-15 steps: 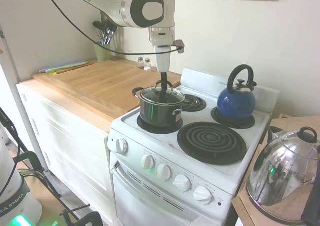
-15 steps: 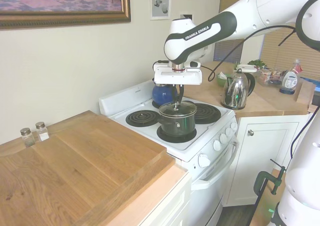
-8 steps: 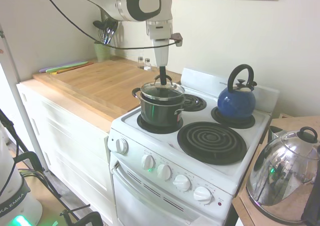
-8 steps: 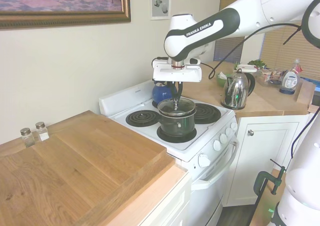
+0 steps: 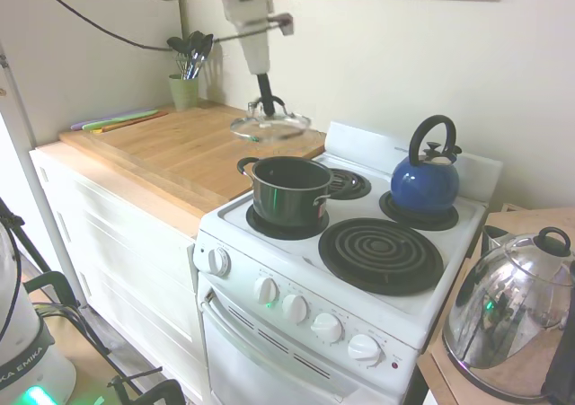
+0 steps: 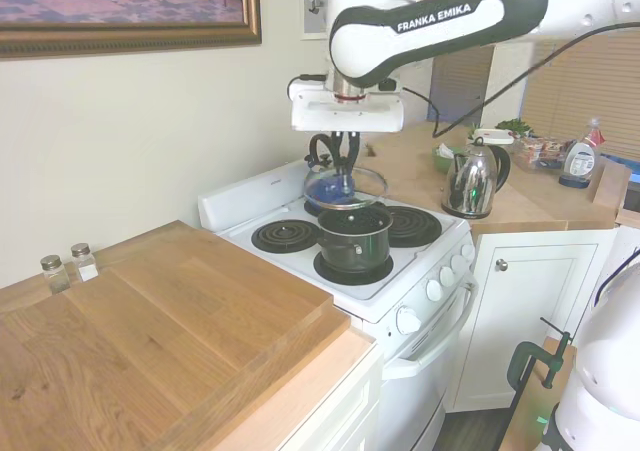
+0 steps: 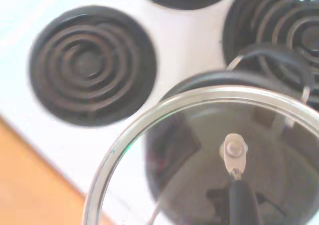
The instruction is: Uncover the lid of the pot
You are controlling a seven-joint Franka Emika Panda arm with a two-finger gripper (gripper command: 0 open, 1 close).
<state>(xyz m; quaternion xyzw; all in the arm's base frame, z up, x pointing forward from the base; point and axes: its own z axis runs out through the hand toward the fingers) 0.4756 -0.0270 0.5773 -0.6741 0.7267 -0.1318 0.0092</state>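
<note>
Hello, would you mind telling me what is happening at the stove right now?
The white robot arm's gripper holds the glass lid by its black loop handle, in the air above the pot. The pot sits uncovered on the stove's front burner, with a blue kettle on a back burner.

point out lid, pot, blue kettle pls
lid (image 5: 270,125), first exterior view, on the glass dome.
pot (image 5: 287,194), first exterior view, on the dark side wall.
blue kettle (image 5: 425,187), first exterior view, on the blue body.
</note>
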